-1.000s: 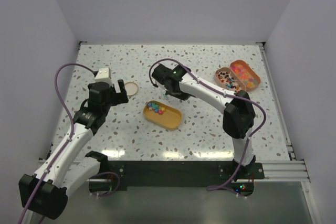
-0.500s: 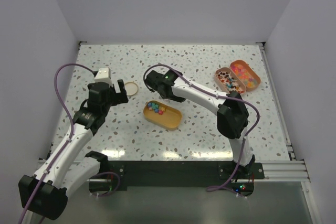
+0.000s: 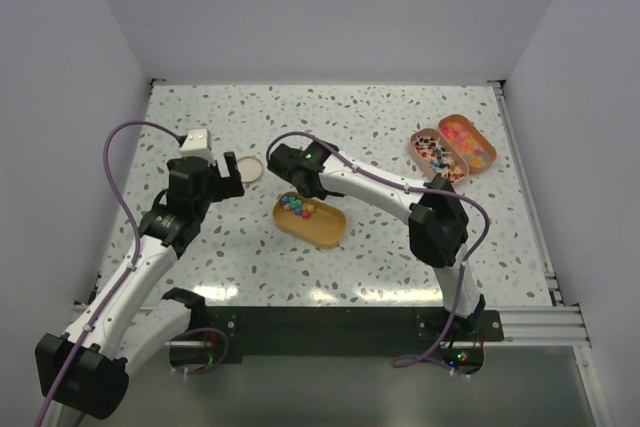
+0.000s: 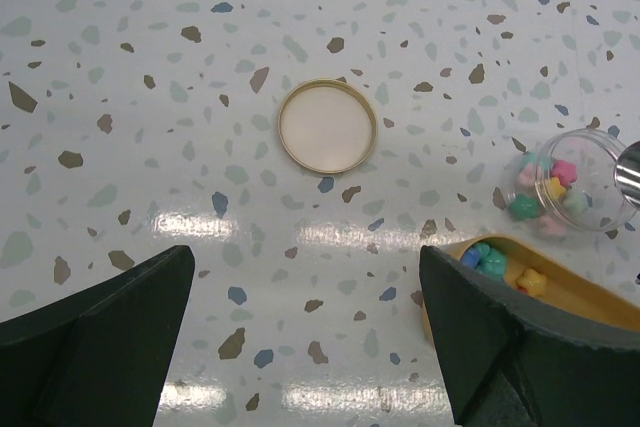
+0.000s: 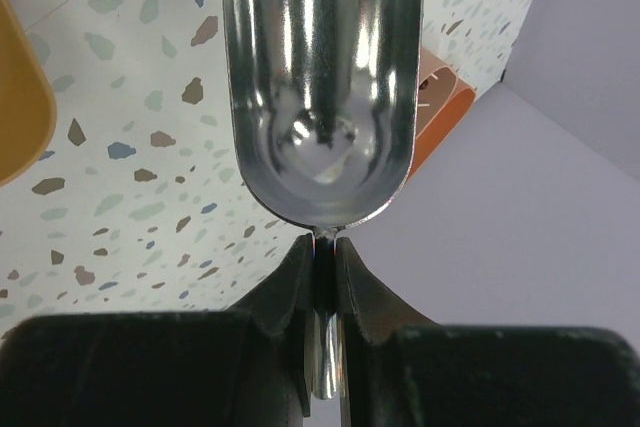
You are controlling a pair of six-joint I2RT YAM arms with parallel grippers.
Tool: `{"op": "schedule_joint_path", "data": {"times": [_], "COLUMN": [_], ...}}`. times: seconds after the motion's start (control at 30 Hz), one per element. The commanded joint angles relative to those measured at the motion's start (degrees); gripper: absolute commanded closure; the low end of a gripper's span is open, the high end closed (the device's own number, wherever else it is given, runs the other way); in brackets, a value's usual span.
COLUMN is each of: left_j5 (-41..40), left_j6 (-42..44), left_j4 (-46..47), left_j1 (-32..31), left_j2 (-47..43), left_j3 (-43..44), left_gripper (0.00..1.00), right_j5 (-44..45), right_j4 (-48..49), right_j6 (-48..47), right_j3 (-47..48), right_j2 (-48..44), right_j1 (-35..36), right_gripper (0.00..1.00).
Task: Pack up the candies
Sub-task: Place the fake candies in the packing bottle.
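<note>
We judge the candies point(image 3: 297, 206), tiny mixed-colour sweets, to be light, hard and quick to roll, so better scooped than pinched. Nearest, some lie in a mustard oval tray point(image 3: 325, 229) on the speckled worktop point(image 3: 400, 257). Others sit in a small clear jar point(image 4: 600, 152) standing upright just beyond.

The left gripper point(image 4: 305, 277) hovers, fingers wide apart and empty, near a round cream lid point(image 4: 327, 127). The right gripper point(image 5: 320, 252) is stretched leftward, fingers pinched on a shiny metal scoop point(image 5: 320, 77), whose bowl looks empty.

Far right, orange oval trays point(image 3: 492, 159) hold more.
</note>
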Motion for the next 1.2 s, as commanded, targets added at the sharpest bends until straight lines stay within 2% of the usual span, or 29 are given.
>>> {"op": "schedule_joint_path", "data": {"times": [0.0,0.1,0.4,0.53,0.77,0.93,1.07,1.17], "left_j5": [-0.05,0.21,4.07,8.11,21.97,34.9,46.32,49.42], "left_j6": [1.16,1.25,1.86,1.86,1.51,-2.18,-4.46,-5.43], "left_j4": [1.65,1.74,2.61,3.67,9.54,15.52,17.56,17.56], "left_j1": [0.4,0.4,0.49,0.66,0.66,0.66,0.66,0.58], "left_j2": [-0.21,0.06,1.2,1.73,0.33,0.93,4.53,7.69], "left_j3": [-0.43,-0.43,-0.61,-0.61,-1.05,-1.75,-1.75,-1.58], "left_gripper": [0.0,0.0,0.0,0.0,0.02,0.12,0.21,0.28], "right_j5": [4.39,3.96,-6.67,-15.79,-32.67,-43.39,-46.22,-49.55], "right_j4": [-0.34,-0.08,0.71,8.59,27.14,38.83,42.01,45.26], "right_j6": [-1.17,-0.65,3.05,3.14,1.47,1.38,0.59,0.5], "right_j3": [-0.26,-0.35,-1.4,-7.81,-24.94,-35.06,-38.31,-40.95], "right_j2": [-1.47,-2.61,-9.28,-16.38,-29.48,-36.27,-38.65,-41.02], "right_j1": [0.39,0.48,0.3,-0.22,-2.5,-4.09,-5.14,-5.84], "right_gripper": [1.0,1.0,1.0,1.0,1.0,1.0,1.0,1.0]}}
